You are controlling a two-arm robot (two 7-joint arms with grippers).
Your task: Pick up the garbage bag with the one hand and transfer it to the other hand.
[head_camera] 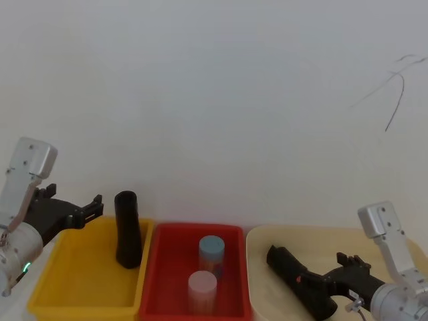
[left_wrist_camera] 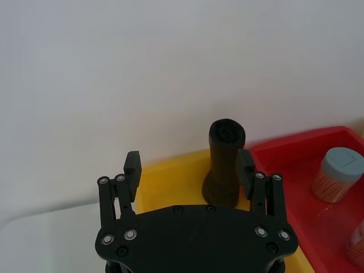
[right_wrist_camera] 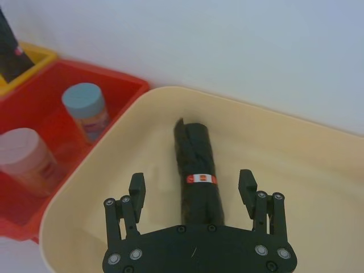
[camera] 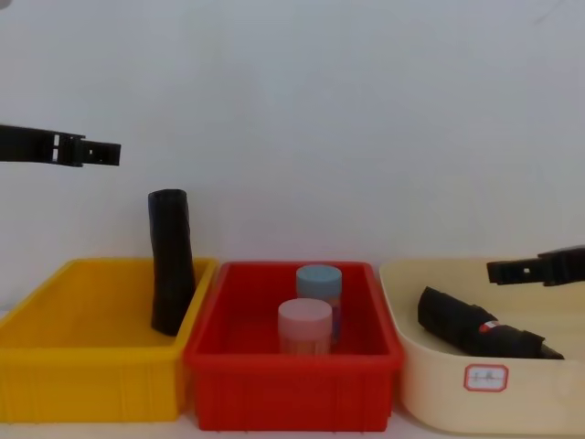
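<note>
The garbage bag [right_wrist_camera: 199, 170], a thick black roll with a red-and-white sticker, lies on its side in the cream tub [head_camera: 261, 281] at the right [camera: 466, 329]. My right gripper [right_wrist_camera: 193, 185] hovers just above it, open, one finger off to each side, apart from the roll [camera: 498, 271]. My left gripper [left_wrist_camera: 190, 165] is open and empty, held high over the yellow bin's back edge [camera: 110, 153], on the arm with the green light. A second black roll [head_camera: 127, 231] stands upright in the yellow bin [head_camera: 73, 267], beyond the left fingers.
The red bin [head_camera: 167, 267] in the middle holds a blue-lidded jar [head_camera: 212, 251] and a pink-lidded jar [head_camera: 202, 287]. The three containers stand side by side, touching. A white wall rises close behind them.
</note>
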